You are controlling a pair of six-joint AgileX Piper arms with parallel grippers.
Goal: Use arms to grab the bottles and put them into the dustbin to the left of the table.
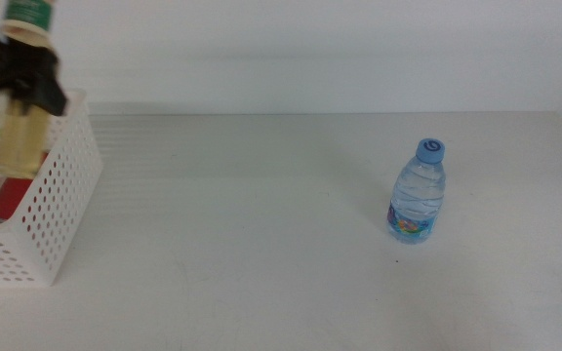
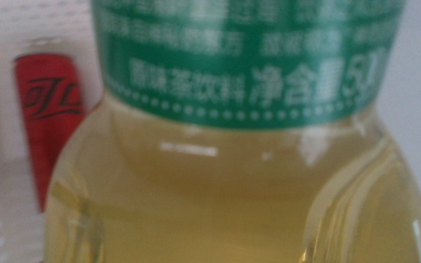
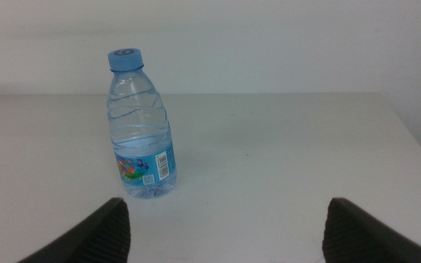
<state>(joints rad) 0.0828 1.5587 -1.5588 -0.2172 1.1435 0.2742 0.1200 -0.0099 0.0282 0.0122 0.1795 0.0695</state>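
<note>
Left gripper (image 1: 27, 78) clamped on tea bottle (image 1: 13, 97) over dustbin (image 1: 61, 205), upper left; release next. Right gripper (image 3: 225, 230) spread apart, facing water bottle (image 3: 141, 124).

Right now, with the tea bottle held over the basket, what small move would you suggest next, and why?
Probably open the left gripper: the tea bottle hangs upright above the dustbin, where the red can already lies.

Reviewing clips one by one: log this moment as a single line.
left gripper: holds tea bottle over dustbin | red can: in dustbin | water bottle: upright on table | right gripper: open, waiting
</note>
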